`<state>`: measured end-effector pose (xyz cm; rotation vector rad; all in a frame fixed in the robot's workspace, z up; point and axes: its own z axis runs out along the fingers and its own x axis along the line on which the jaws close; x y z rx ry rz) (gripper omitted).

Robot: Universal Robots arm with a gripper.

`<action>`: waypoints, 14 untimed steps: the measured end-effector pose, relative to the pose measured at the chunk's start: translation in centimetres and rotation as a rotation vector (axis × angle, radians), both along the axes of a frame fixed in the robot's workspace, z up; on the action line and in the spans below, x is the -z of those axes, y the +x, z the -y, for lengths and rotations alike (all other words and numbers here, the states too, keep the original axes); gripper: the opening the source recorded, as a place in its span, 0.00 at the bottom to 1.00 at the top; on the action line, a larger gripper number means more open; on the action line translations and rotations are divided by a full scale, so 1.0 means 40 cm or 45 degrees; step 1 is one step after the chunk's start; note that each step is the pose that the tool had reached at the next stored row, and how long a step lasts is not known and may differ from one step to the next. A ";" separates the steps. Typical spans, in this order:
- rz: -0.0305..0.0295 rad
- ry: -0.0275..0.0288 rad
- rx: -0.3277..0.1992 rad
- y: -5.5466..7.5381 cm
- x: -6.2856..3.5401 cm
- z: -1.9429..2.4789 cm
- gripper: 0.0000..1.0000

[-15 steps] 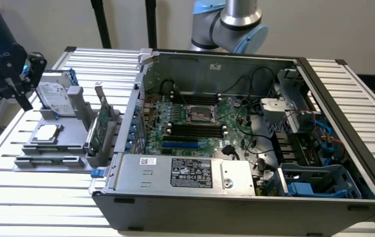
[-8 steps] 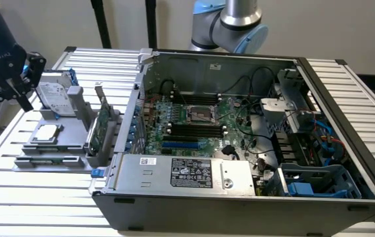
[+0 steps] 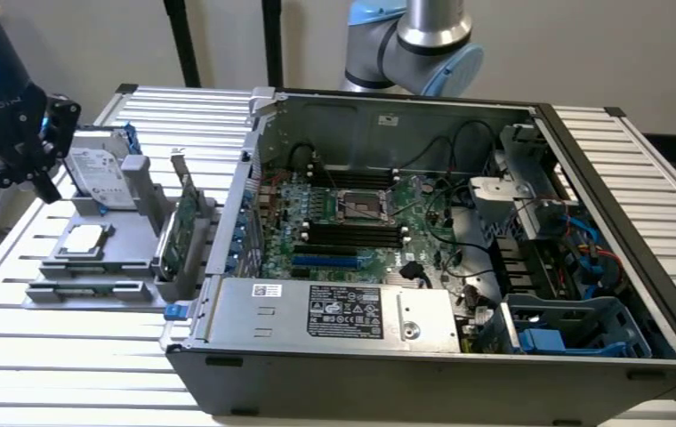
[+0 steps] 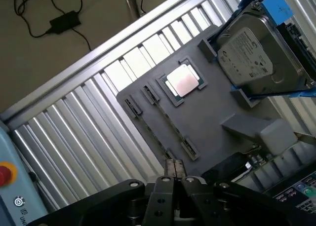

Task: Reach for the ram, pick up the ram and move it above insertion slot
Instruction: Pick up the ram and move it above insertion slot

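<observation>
1. Claw position: we see the claw [image 3: 47, 187] at the exterior view's left, above the gray fixture plate [image 3: 124, 267] and just beside the hard drive [image 3: 99, 173].
2. We read the claw [image 4: 174, 167] as pressed together; its tips meet at the centre in the wrist view.
3. We find the ram [image 4: 168, 120] standing on edge in a holder on the fixture plate [image 4: 207, 112], seen as a thin line between end latches. The claw tips appear close to one end of it in the wrist view, but they are well above it and do not touch it.
4. The plate also carries a processor chip [image 4: 182, 81], the hard drive [image 4: 259, 58] in blue rails, and a green expansion card [image 3: 178, 236].
5. At the exterior view's right, the open computer case [image 3: 433, 374] rests on the slatted surface [image 3: 77, 365]. The black slots [image 3: 350, 234] lie on its motherboard [image 3: 362, 191], well apart from the ram.
</observation>
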<state>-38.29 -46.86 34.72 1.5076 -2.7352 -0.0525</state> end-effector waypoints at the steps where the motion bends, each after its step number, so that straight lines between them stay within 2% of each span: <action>1: 0.0000 0.0000 -0.023 0.000 0.001 0.000 0.11; 14: 0.0001 0.0001 -0.324 0.000 0.013 0.000 0.11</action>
